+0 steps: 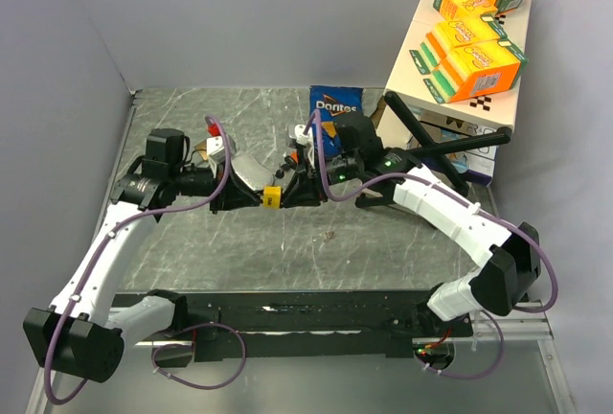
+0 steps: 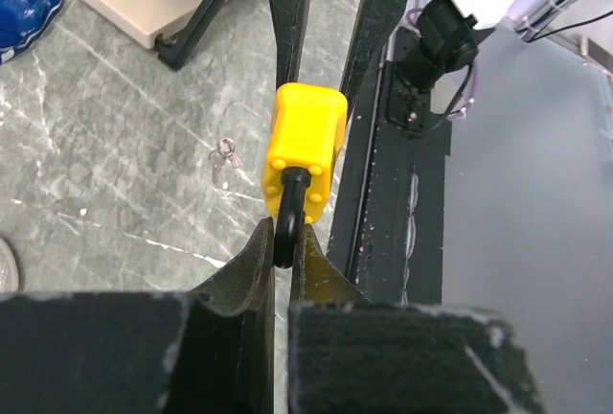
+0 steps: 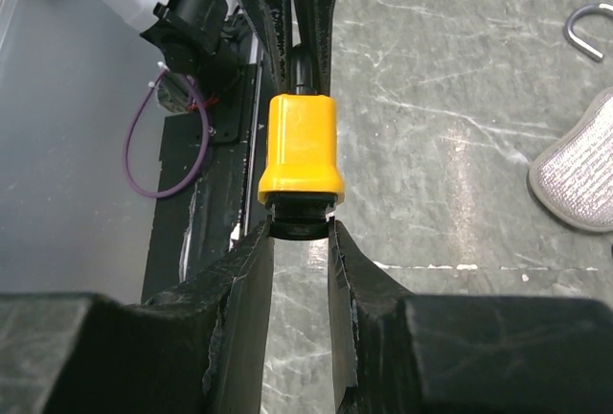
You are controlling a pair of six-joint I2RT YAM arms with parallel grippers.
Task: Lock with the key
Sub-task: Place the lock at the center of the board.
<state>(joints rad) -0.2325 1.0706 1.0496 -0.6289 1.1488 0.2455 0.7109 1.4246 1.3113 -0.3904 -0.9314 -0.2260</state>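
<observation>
Above the gray marbled table, near a blue Doritos bag, the left gripper is clenching the black shackle of the yellow padlock, while the right gripper is grasping its opposite end.

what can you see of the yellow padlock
The yellow padlock is a small block with rounded corners. Its body looks like glossy plastic, with raised studs around a black shackle at one end and a black base at the other. It lies sideways in the air above the table, held between the two arms. The left gripper has its jaws shut on the shackle, and the right gripper has its jaws clamped on the black base.
</observation>
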